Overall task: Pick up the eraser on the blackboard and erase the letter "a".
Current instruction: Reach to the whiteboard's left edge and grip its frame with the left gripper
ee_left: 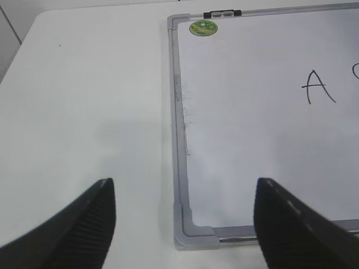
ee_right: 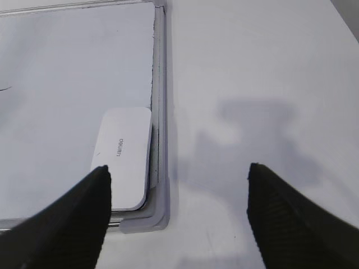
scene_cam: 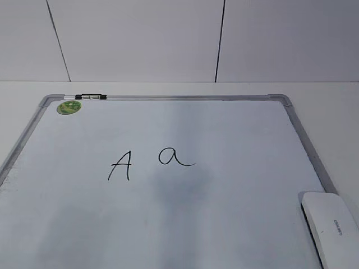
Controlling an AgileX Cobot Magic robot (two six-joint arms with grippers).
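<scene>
A white table (ee_left: 84, 112) runs back to a pale panelled wall (scene_cam: 140, 39), and the blackboard (scene_cam: 224, 224) lies flat on it, its silver-grey frame taking up most of the exterior view. The left gripper (ee_left: 182, 216) hangs with its dark ribbed fingers (ee_left: 90, 224) spread wide and nothing between them, above the board's near left corner — one finger over bare table, the other over the white writing surface. The right gripper (ee_right: 176, 210) is likewise wide open and empty, above the near right corner, touching nothing. Just ahead of its left finger the eraser (ee_right: 123, 157) lies on the board, tucked lengthwise against the right frame rail in that corner. The letter "a" (scene_cam: 175, 156) sits near the board's middle, beside an angular capital "A" (scene_cam: 121, 165). Only the exterior view shows both letters whole; neither gripper appears there. The left wrist view catches the green sticker (ee_left: 203, 27) and a small black-and-silver clip (ee_left: 222, 13) at the far corner — and smudges along the left edge.
</scene>
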